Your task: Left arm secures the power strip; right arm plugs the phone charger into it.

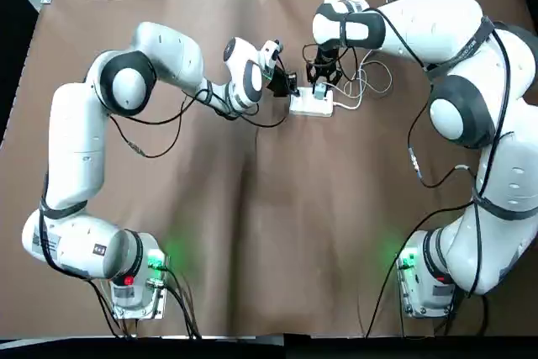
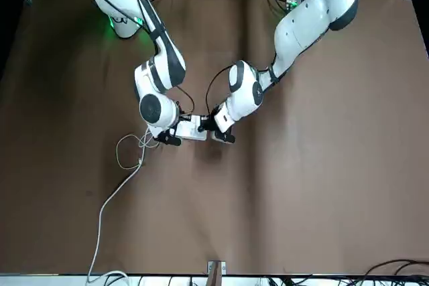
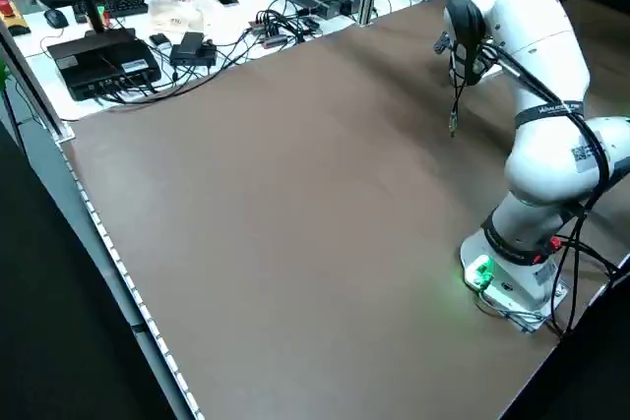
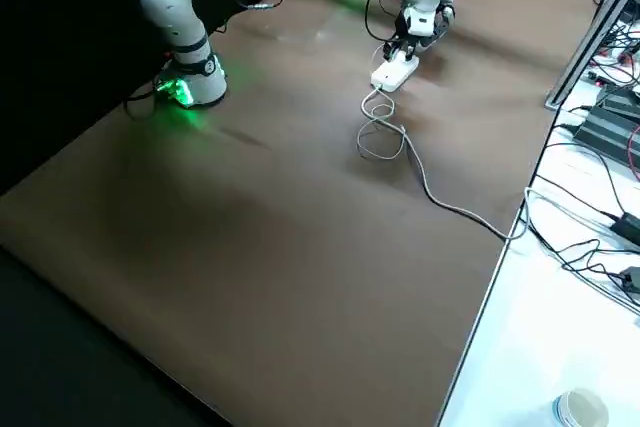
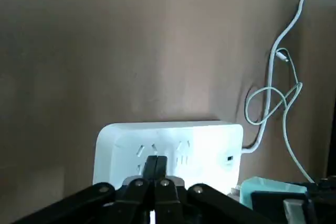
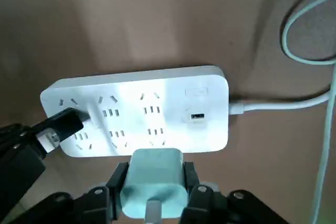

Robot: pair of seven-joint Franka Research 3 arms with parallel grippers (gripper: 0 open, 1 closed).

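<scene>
The white power strip (image 1: pixel 311 107) lies flat at the table's far middle, its cord (image 4: pixel 440 202) running off in loops. My left gripper (image 1: pixel 288 86) is shut, and its joined fingertips (image 5: pixel 155 165) press down on one end of the power strip (image 5: pixel 168 142). My right gripper (image 1: pixel 321 81) is shut on the teal phone charger (image 6: pixel 152 179) and holds it just over the long edge of the power strip (image 6: pixel 142 111). I cannot tell whether the prongs touch a socket. The left arm's fingertip (image 6: pixel 59 125) rests on the end sockets.
Thin pale cable loops (image 2: pixel 133 151) lie beside the strip on the right arm's side. The brown mat (image 1: pixel 269 233) spreads towards the arm bases. A white bench with cables and boxes (image 3: pixel 108 56) borders the far edge.
</scene>
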